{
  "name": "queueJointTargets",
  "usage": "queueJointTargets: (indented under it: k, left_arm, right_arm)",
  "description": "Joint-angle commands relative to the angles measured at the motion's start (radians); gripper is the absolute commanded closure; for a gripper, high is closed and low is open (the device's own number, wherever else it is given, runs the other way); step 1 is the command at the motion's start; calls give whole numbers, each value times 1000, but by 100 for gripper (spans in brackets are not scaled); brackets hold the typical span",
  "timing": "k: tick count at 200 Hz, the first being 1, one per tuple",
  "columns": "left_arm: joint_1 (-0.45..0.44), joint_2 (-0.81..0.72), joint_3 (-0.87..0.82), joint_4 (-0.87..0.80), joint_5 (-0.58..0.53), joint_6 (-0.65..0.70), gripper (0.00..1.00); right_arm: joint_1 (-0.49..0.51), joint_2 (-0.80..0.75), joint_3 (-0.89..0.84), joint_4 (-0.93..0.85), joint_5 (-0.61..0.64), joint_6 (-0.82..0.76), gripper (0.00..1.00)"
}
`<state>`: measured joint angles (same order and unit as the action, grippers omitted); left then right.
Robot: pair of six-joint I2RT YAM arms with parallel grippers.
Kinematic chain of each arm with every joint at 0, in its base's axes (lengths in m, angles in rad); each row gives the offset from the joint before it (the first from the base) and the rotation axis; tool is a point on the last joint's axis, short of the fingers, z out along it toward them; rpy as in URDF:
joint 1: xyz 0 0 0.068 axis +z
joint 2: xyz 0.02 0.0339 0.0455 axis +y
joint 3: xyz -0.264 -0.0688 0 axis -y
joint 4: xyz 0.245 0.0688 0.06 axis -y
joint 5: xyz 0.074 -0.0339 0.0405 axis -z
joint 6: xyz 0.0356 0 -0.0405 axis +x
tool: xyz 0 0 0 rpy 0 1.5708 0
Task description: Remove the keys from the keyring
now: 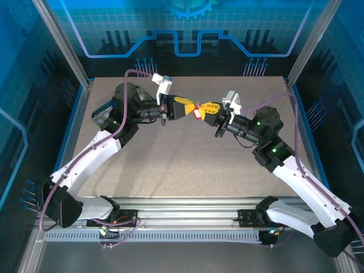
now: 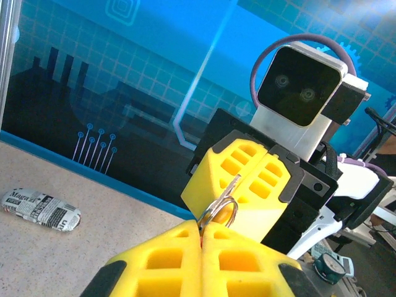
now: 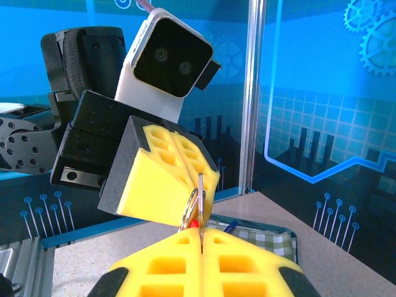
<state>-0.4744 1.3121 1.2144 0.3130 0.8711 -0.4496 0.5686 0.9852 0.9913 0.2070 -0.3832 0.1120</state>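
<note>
Reporting both tools clamped shut: my left tool (image 1: 191, 107) and right tool (image 1: 202, 108) meet tip to tip above the surface (image 1: 187, 165), pinching the keyring (image 1: 197, 113) between them. I judge the key (image 2: 231, 185) not yet off; separation is left to do. The right wrist view shows the red tag (image 3: 195, 223); the left wrist view shows the bare ring (image 2: 218, 213).

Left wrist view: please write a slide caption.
The left gripper and right gripper, both shut, pinch the metal keyring between them.

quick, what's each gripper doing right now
left gripper: shut, pinching the thin metal keyring with red oblong plastic tag
right gripper: shut on the tiny silver-grey metal key
</note>
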Motion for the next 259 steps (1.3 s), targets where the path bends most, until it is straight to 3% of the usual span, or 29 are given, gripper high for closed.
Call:
queueJointTargets:
  k: [1,89,137,161,168,188,200,234,259]
  left_arm:
    - [5,-22,-16,70,17,-44,100]
    - [28,-21,-42,250,35,-213,100]
    - [28,-13,-49,310,42,-268,100]
    - [28,-18,-53,276,38,-242,100]
    - [29,-24,-57,247,31,-221,87]
    - [34,-44,-80,215,23,-189,74]
    - [42,-57,-95,190,9,-175,59]
    - [76,-106,-131,178,-2,-156,56]
    - [80,-110,-101,169,47,-156,53]
  right_arm:
    - [-15,-35,-26,79,-9,-14,100]
    - [-23,-104,-142,216,-44,-99,100]
    - [34,-121,-139,159,-4,-239,100]
    - [38,-122,-133,164,9,-223,100]
    - [37,-123,-129,168,12,-213,100]
    - [36,-120,-103,142,14,-203,100]
    - [34,-116,-69,110,7,-207,100]
    - [11,-117,-33,28,-29,-199,100]
    - [-29,-108,7,-37,-146,-173,100]
